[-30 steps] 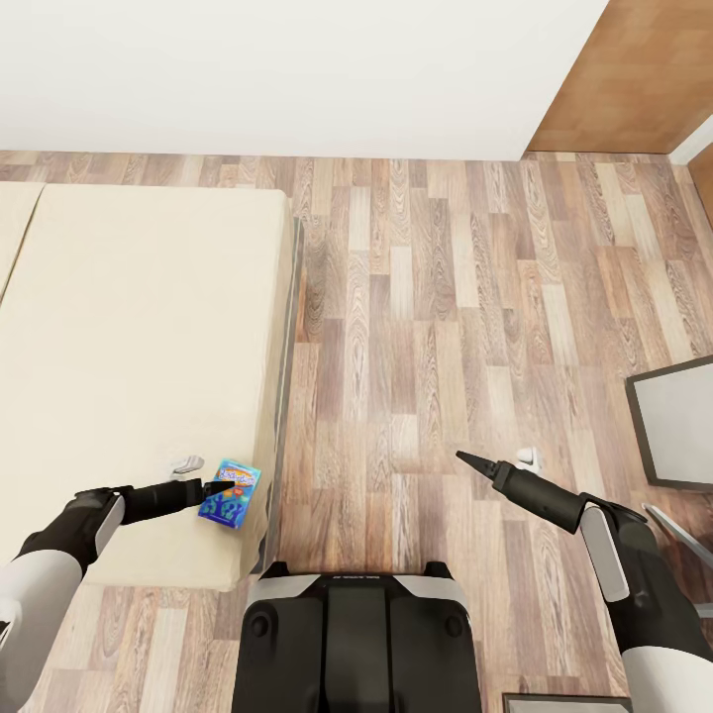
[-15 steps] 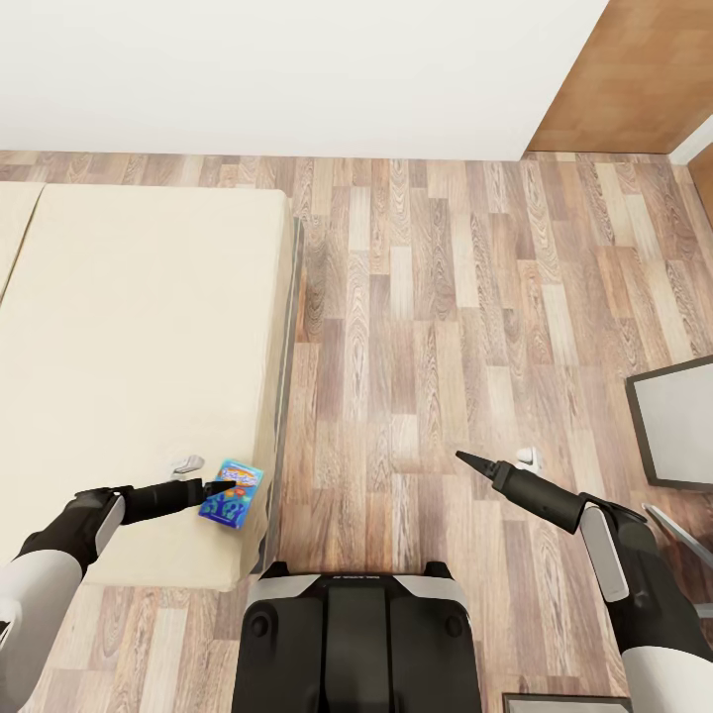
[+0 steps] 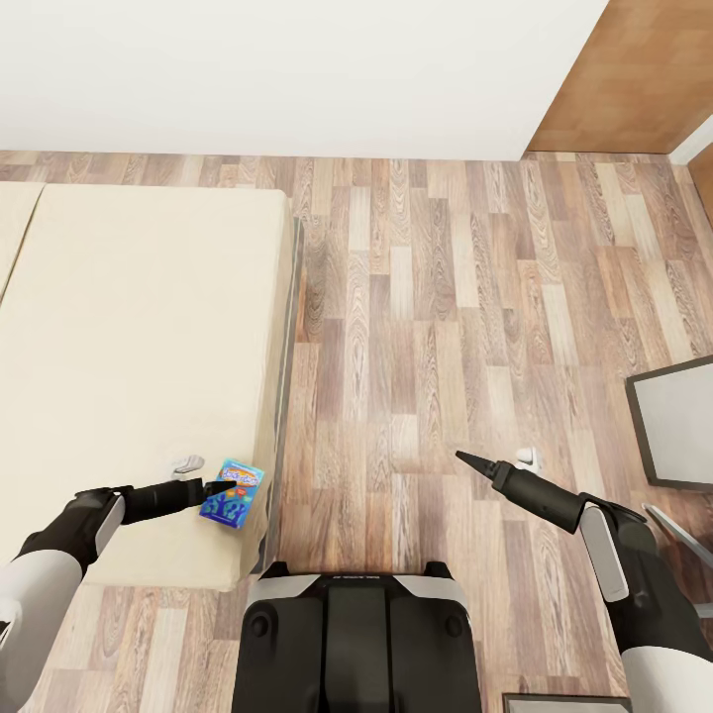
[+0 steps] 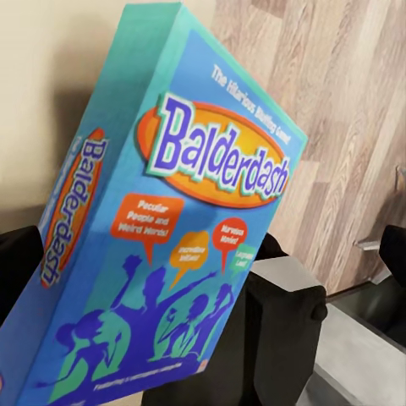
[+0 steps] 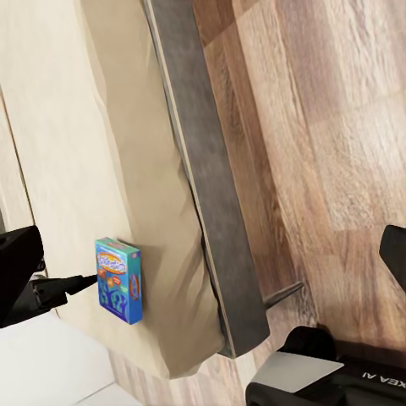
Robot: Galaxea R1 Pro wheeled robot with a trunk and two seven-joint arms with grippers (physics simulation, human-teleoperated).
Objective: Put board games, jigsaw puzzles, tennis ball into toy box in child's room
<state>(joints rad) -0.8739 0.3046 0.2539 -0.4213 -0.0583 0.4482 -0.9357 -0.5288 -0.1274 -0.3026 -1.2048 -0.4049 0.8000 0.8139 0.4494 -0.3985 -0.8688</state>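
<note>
left fingers (image 3: 220, 487) at blue board game (image 3: 230, 493) on bed (image 3: 129, 347) | right fingers (image 3: 461, 457) together | nothing moved

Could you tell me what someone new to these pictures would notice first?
The bright blue Balderdash board game box stands out, near the corner of the beige bed, with the left gripper at it. The right gripper hangs over the wood-plank floor, holding nothing.
</note>
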